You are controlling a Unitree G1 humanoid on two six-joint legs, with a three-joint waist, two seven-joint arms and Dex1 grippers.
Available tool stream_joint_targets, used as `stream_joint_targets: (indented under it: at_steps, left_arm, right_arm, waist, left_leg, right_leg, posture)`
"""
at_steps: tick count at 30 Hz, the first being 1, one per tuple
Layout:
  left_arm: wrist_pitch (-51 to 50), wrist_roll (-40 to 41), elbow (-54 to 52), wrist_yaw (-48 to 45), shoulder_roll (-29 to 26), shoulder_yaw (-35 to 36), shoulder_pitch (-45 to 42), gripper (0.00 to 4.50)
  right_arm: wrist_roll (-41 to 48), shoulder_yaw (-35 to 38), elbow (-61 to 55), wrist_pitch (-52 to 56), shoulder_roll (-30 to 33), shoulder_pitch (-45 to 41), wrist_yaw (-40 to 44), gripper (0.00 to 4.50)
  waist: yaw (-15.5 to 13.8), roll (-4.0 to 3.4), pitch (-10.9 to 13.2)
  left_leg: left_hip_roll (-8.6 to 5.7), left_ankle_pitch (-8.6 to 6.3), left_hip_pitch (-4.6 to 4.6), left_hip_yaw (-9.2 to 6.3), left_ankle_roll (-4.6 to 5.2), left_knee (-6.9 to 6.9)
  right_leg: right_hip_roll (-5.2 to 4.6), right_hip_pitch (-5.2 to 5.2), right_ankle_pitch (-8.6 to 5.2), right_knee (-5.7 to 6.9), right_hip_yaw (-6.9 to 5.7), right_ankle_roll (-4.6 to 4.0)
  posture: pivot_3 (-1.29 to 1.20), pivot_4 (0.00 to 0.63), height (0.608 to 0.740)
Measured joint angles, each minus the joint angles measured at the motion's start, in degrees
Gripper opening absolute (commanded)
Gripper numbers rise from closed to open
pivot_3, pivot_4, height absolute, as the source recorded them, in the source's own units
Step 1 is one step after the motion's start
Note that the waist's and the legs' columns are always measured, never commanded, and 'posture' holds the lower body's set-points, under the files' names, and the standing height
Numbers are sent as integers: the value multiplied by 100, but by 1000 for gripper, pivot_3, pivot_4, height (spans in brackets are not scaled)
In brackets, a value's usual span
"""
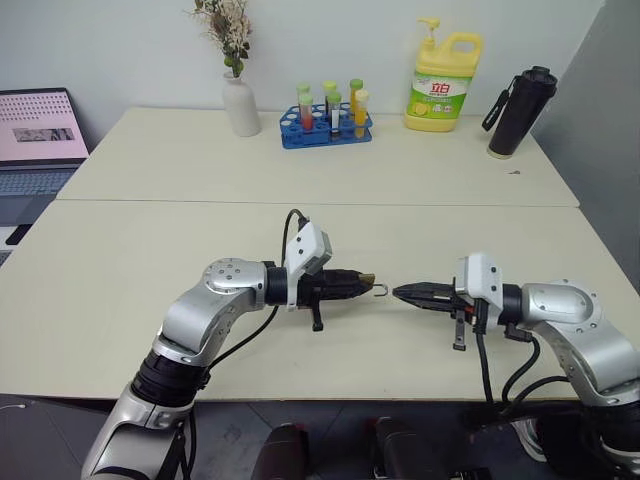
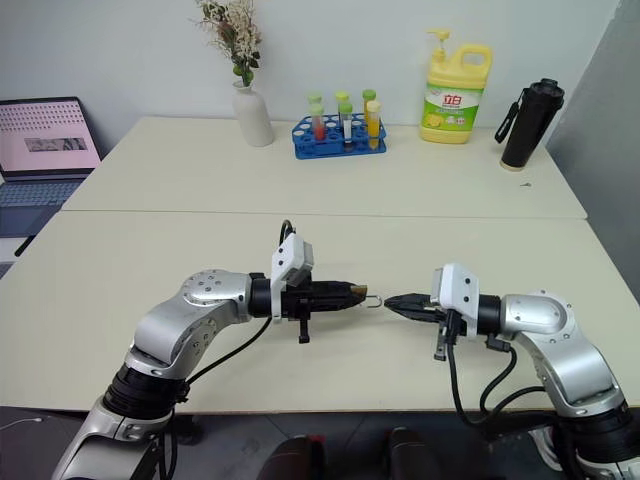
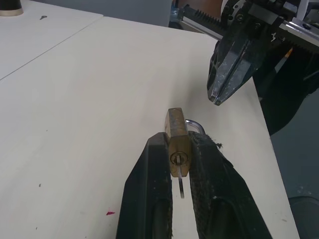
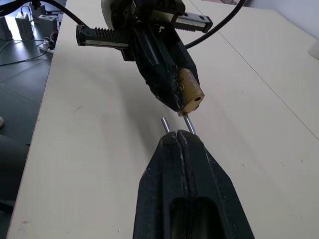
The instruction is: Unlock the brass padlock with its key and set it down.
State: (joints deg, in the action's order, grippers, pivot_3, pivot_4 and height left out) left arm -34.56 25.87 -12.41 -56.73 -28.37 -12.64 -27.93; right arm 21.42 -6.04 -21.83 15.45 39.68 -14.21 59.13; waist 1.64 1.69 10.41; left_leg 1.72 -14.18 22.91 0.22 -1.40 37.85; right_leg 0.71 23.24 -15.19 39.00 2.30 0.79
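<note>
My left gripper (image 1: 362, 283) is shut on the brass padlock (image 3: 178, 132), holding its gold body between both fingers well above the table (image 1: 150, 270). The silvery key (image 3: 181, 186) sticks out of the keyhole towards my left wrist. The thin silver shackle (image 1: 380, 290) points at my right gripper (image 1: 398, 293). That gripper is shut, with nothing seen between its fingers. Its tip is close to the shackle, with a small gap. In the right wrist view the two shackle legs (image 4: 188, 123) show just past my fingertips (image 4: 177, 142), which hide the bend.
At the back of the far table stand a white vase with flowers (image 1: 240, 105), a blue rack of test tubes (image 1: 325, 125), a yellow detergent bottle (image 1: 443, 85) and a black flask (image 1: 520, 110). A laptop (image 1: 35, 140) sits at far left.
</note>
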Motion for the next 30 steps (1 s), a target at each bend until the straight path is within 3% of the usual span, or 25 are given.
stream_joint_targets:
  at_steps: [20, 30]
  left_arm:
    - [-353, 341, -60, 103, 70, 158, -3, 158]
    - [-6, -22, 47, 189, 51, 145, -11, 158]
  right_arm:
    - [-358, -313, 189, -90, -123, -45, -1, 0]
    - [618, 198, -445, 744, -187, -73, -266, 0]
  waist:
    - [0, 0, 0]
    - [11, 0, 0]
  left_leg:
    - [0, 0, 0, -1, 0, 0]
    - [0, 0, -1, 0, 0, 0]
  right_leg:
    - [1, 0, 0, 0, -1, 0]
    - [2, 0, 0, 1, -1, 0]
  posture:
    - [0, 150, 740]
    - [0, 150, 740]
